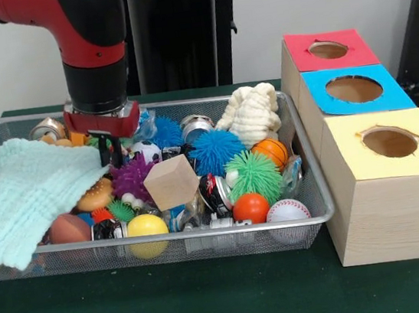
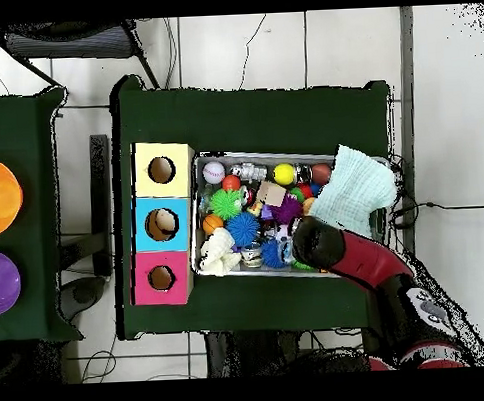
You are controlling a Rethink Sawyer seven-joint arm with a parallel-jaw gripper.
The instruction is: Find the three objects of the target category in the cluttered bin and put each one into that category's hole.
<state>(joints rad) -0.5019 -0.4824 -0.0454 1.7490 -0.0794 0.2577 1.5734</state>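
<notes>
Tabletop: dark green, nearest the camera in the front view; it carries the basket and the box.
Basket: wide shallow silver wire mesh, heaped with toys, just beside the box.
Box: pale wood, three round holes in a row; the yellow-topped hole is nearest the camera in the front view, then blue, then red.
Arm: red and black, reaching down into the far left part of the basket in the front view.
Green cloth: mint waffle-knit, draped over the basket's left end and rim.
Polka-dot cloths: none can be made out in either view.
Jaws: low among the toys beside the green cloth; apart or together, I cannot tell.
Wooden cube: tilted, mid-basket.
Cream knit toy: far right corner.
Spiky balls: blue, green, purple.
Baseball: near right corner.
Yellow ball: at the near rim.
</notes>
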